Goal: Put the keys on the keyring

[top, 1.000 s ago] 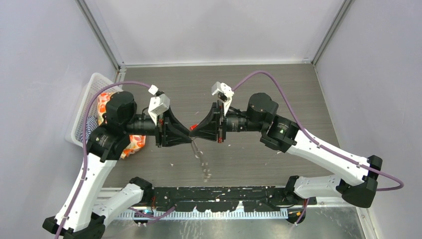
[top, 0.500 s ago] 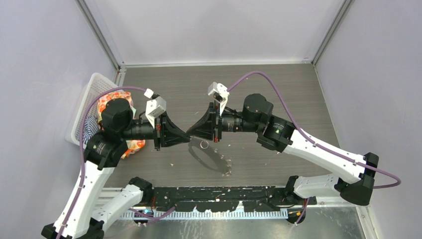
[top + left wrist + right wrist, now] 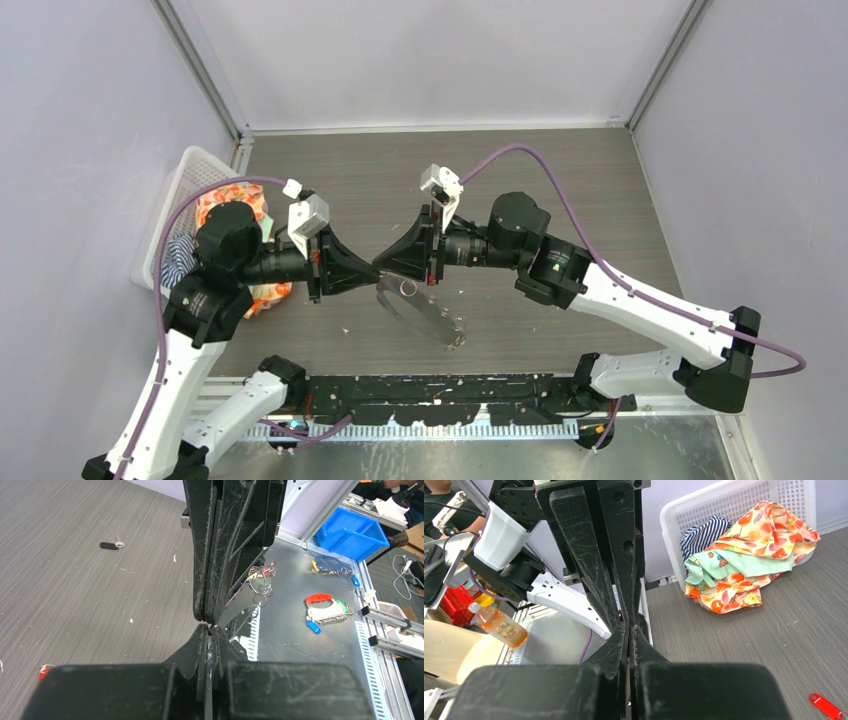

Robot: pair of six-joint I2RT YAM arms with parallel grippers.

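Both arms share one build: long white shells, the left arm (image 3: 170, 380) at lower left of the overhead frame and the right arm (image 3: 650, 310) at lower right, linked by rounded black joint housings (image 3: 228, 238). A purple cable (image 3: 240, 180) loops off the left arm, and a second one arcs over the right. A boxy white camera mount (image 3: 308, 216) sits behind each claw. The left claw (image 3: 372, 271) and right claw (image 3: 386, 266) are matte black wedges tapering to thin tips, with small red marks at their bases. Close up, the fingers (image 3: 594, 555) show long ridges, round holes and pale scuffs.
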